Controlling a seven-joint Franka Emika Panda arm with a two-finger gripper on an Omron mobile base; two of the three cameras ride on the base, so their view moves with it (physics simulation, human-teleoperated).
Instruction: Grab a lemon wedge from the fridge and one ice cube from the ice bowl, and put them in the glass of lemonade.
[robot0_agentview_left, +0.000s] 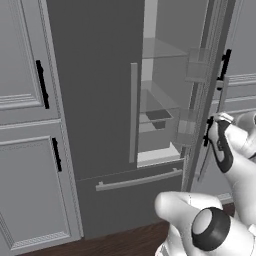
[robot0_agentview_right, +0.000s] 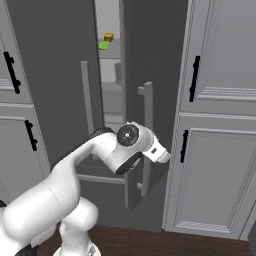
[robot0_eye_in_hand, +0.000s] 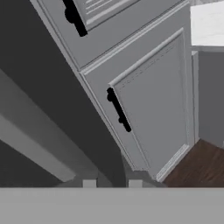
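Observation:
The fridge (robot0_agentview_left: 95, 90) stands dark grey between pale cabinets, its left door closed and its right door (robot0_agentview_right: 150, 60) swung partly open. My gripper (robot0_agentview_right: 161, 153) is at the right door's long pale bar handle (robot0_agentview_right: 148, 115) about halfway down, not shut on it. In the hand view the fingertips (robot0_eye_in_hand: 89, 183) stand apart against the dark door. Through the gap, a small yellow thing (robot0_agentview_right: 108, 36) and a green thing (robot0_agentview_right: 103, 45) lie on an upper shelf; I cannot tell whether either is the lemon wedge. The ice bowl and the glass of lemonade are out of view.
Panelled grey cabinets with short black handles flank the fridge on the left (robot0_agentview_left: 25, 100) and right (robot0_agentview_right: 220, 100). The lower drawer (robot0_agentview_left: 135, 182) carries a horizontal bar handle. Clear shelves and door bins (robot0_agentview_left: 197, 70) show inside, with a dark thing (robot0_agentview_left: 159, 117) on a middle shelf. The floor (robot0_eye_in_hand: 201, 166) is dark wood.

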